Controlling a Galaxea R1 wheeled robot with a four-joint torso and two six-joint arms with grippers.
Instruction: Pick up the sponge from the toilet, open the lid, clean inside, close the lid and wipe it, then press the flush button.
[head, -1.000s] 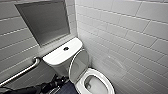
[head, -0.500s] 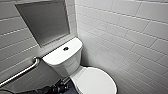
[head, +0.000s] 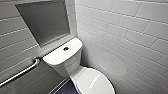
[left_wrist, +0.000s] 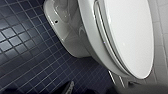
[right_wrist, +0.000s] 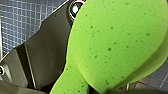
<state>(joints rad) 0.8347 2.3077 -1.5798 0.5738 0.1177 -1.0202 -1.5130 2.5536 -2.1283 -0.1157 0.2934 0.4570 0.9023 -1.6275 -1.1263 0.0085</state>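
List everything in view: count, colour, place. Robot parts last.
toilet: one, white, in the corner where the two walls meet, lid down.
flush button: one, dark, centre of the tank top.
sponge: one, bright green, gripped in the right claw, above the floor.
grab bar: one, metallic, on the wall beside the tank.
recessed panel: one, grey, in the wall above the tank.
wall tiles: many, white to grey, on both walls.
floor tiles: many, dark blue, around the toilet's base.
right claw: one, shut on the sponge.
dark plate: one, glossy black, beside the sponge in the right wrist view.
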